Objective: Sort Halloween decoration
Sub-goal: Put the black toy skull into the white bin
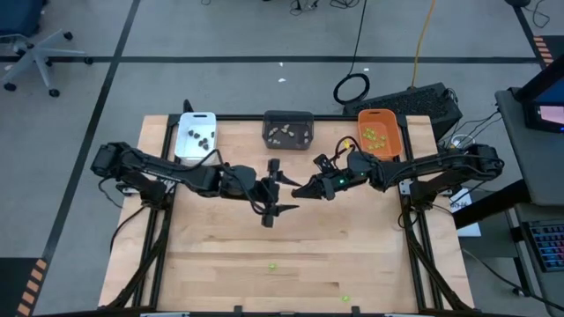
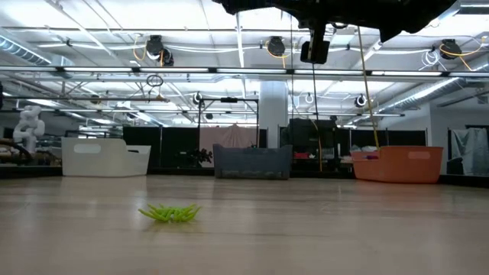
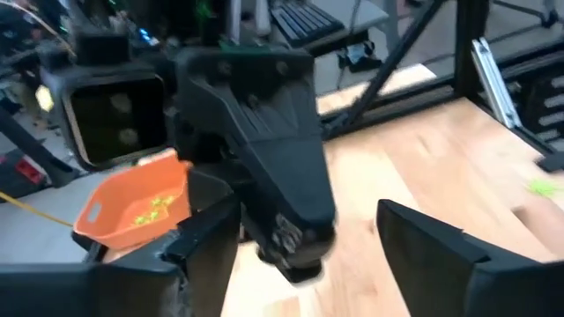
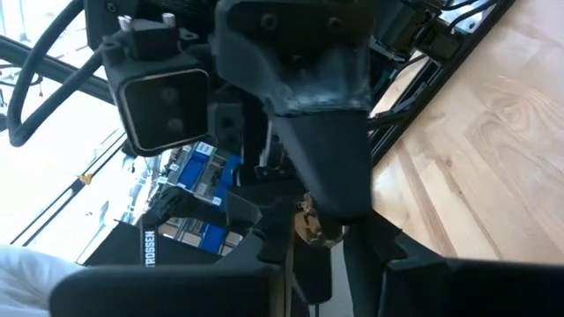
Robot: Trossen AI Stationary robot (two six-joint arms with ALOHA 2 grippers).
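Observation:
My right gripper (image 1: 301, 189) hovers high over the middle of the table, pointing level toward the table's left, shut on a tiny beige-brown decoration piece (image 4: 308, 227). My left gripper (image 1: 278, 190) faces it from the left, wide open. Its two fingers (image 3: 211, 251) stand on either side of the right gripper's tip (image 3: 295, 251) without touching it. Loose lime green pieces lie on the wood at the near side (image 1: 272, 265) (image 1: 345, 298); one of these green pieces (image 2: 170, 213) shows in the low view. My right gripper pinches the tiny beige-brown piece (image 4: 310, 231) between the free ends of its two fingers. The fingers lie level, coming from the table's right. The piece is lifted clear, well above the table.
Three trays stand along the far edge: a white tray (image 1: 196, 135) with dark pieces, a dark grey tray (image 1: 288, 129) with pale pieces, and an orange tray (image 1: 380, 134) with green pieces. Bare wood lies below and nearer than the grippers.

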